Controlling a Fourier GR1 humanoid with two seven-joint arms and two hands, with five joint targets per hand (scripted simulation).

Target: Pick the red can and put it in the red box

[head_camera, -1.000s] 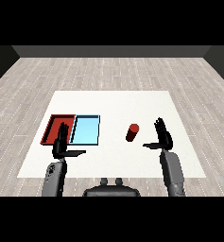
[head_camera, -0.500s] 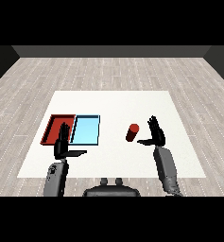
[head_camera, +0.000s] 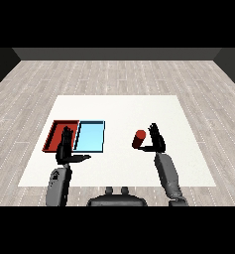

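Reaching step: my right hand (head_camera: 156, 141) spread, red can (head_camera: 139, 139) just left of it; next, curl round it.

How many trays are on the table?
2. The red tray lies at the table's left, partly behind the left hand. The light blue tray lies right beside it, nearer the middle. None seem hidden.

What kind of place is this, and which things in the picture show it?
Probably a bare test room for tabletop manipulation: a white table on a grey plank floor with dark walls, holding only a red tray, a light blue tray and a red can.
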